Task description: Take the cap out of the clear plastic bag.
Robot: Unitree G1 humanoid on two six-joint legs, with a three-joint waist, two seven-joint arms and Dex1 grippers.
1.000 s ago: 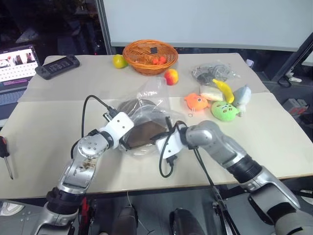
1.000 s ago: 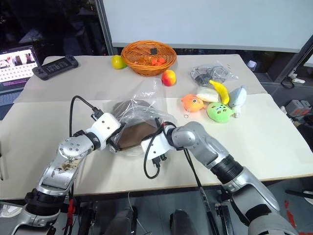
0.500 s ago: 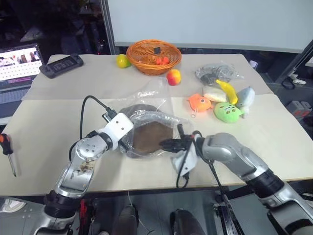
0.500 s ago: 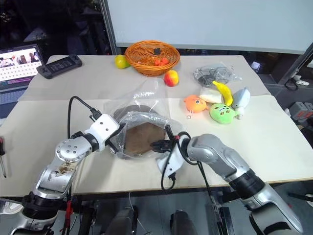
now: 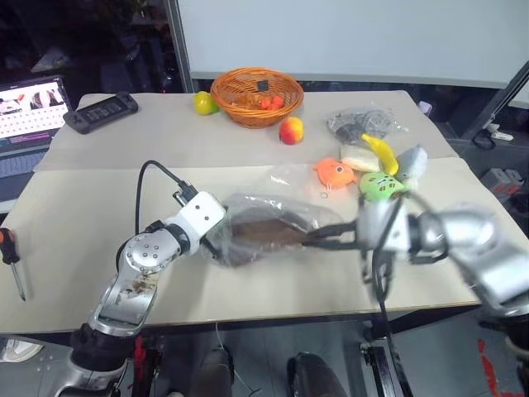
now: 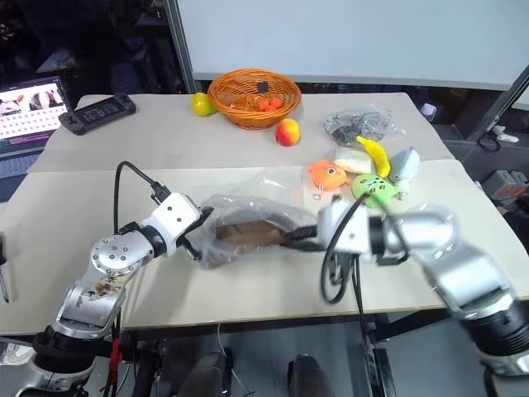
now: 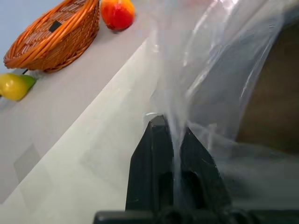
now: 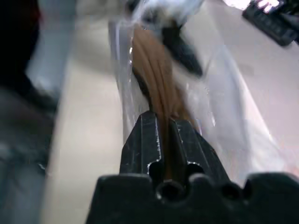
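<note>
- Lying inside the clear plastic bag [image 5: 264,217], the cap [image 5: 263,233] shows as a brown shape through the film, at the front middle of the bench [image 5: 99,190].
- The right gripper [image 5: 312,240] is clenched on the cap's brown fabric edge; in the right wrist view the brown fabric [image 8: 156,79] runs straight down between the two black fingers [image 8: 140,144].
- The left gripper [image 7: 172,135] is clenched on a fold of the clear plastic bag at its other end; the film [image 7: 219,70] rises from between its fingers [image 7: 152,154].
- The bag is drawn out long between the two grippers, with the cap pulled into a narrow, folded shape inside it.
- Just beyond the bag sits an orange plush fish [image 5: 333,173], and beside it a green plush toy [image 5: 378,185], a yellow banana [image 5: 378,150], a white packet [image 5: 357,157] and a grey plush toy [image 5: 411,160].
- Behind those lies a smaller clear bag of dark items [image 5: 357,124].
- At the far edge of the bench stands an orange wicker basket [image 5: 256,95], with a yellow-green pear [image 5: 202,102] to its left and a red-yellow peach [image 5: 291,131] in front of it.
- A black handheld controller [image 5: 101,111] lies at the far left corner, near a laptop [image 5: 26,112].
- A screwdriver [image 5: 11,258] lies at the left edge.
</note>
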